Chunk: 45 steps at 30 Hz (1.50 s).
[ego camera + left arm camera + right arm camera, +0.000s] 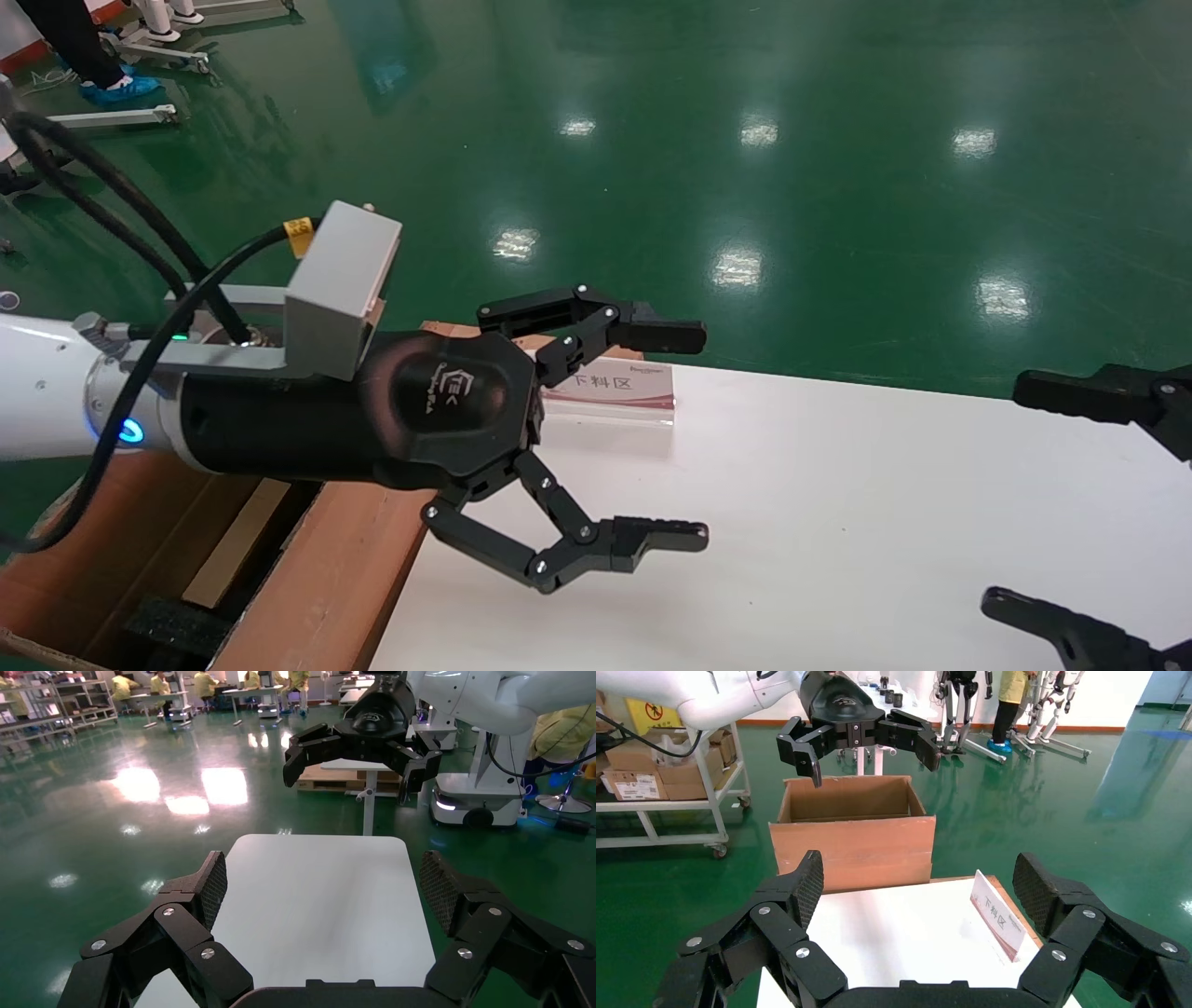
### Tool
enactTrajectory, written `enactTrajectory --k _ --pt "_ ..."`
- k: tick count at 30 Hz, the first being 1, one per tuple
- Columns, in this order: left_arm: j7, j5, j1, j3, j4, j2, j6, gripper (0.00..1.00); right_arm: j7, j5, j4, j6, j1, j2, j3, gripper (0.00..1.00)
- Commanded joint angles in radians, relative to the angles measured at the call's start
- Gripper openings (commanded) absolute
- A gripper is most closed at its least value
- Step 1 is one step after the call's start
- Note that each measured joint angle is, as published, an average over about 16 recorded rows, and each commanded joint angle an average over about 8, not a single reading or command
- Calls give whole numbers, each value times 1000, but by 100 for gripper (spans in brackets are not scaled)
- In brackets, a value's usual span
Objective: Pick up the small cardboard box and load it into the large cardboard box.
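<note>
The large cardboard box (pixel 326 578) (pixel 852 846) stands open against the left end of the white table (pixel 838 522). Inside it, a flat tan cardboard piece (pixel 233 545) lies beside black foam (pixel 177 620). I cannot tell whether that piece is the small cardboard box. No such box is on the table or in either gripper. My left gripper (pixel 694 433) (pixel 325 881) is open and empty, held over the table's left part just past the box. My right gripper (pixel 1006 494) (pixel 916 881) is also open and empty, at the table's right side, facing the left one.
A small white sign with a red band (pixel 610 387) (pixel 996 913) stands on the table's far left edge near the left gripper. Green floor surrounds the table. Shelving with cartons (pixel 638 776) and people stand farther off.
</note>
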Motion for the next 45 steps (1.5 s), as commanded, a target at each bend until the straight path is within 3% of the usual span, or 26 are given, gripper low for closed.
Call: enactTrajectory --k 1,45 --pt "0 0 1 -1 0 0 0 100 0 0 0 0 0 0 1 100" --pt "10 -10 21 -27 -7 -2 5 100 -1 1 0 0 1 0 -1 100"
